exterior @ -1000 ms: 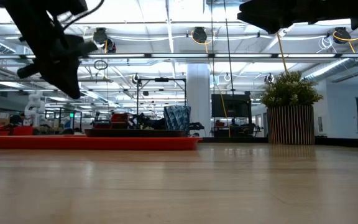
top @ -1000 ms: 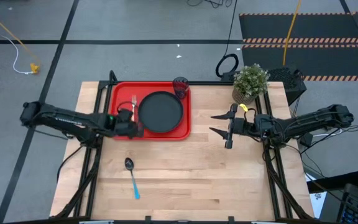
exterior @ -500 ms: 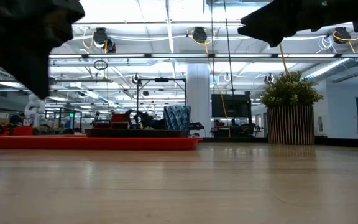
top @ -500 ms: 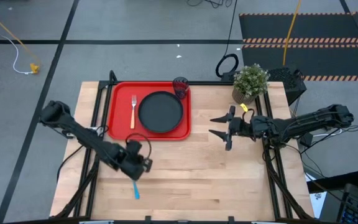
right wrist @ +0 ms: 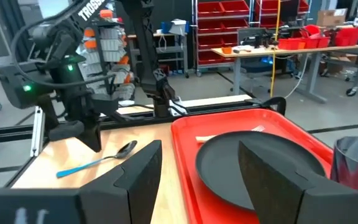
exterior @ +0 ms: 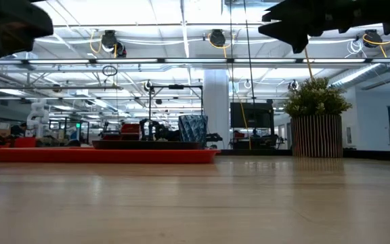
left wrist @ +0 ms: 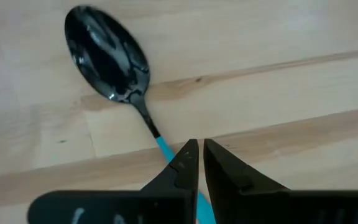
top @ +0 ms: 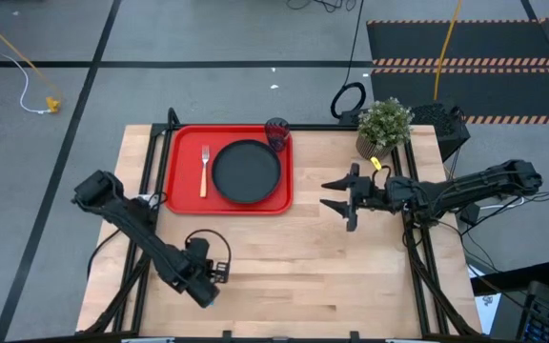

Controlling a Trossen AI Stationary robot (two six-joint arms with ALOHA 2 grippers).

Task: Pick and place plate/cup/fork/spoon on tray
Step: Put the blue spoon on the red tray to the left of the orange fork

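1. Left pincer (left wrist: 196, 158) hangs right above the spoon (left wrist: 114, 71), its two fingers drawn almost together with only a thin slit between them, and nothing held in it.
2. Seen from the left wrist, the tips sit over the blue handle just past where it joins the dark bowl; the bowl lies ahead of the tips and the rest of the handle runs back underneath the fingers. So the spoon's long axis lies roughly along the way the pincer points, and I'd judge the fingers must spread and straddle the handle crosswise before any pickup.
3. From above, the left pincer (top: 205, 276) is at the front-left part of the wooden surface (top: 351, 276), covering most of the spoon; only the blue handle end peeks out below it.
4. Right pincer (top: 335, 191) waits well apart, spread wide and empty, to the right of the tray (top: 289, 181). The left arm is plainly the nearer one to the spoon.
5. On the tray already: the plate (top: 247, 171) in the middle, the fork (top: 204, 170) left of it, the cup (top: 276, 133) at the far right corner.
6. Bare wood lies between spoon and tray; the surface's front edge is close behind the left pincer. A potted plant (top: 384, 124) stands far off at the back right.
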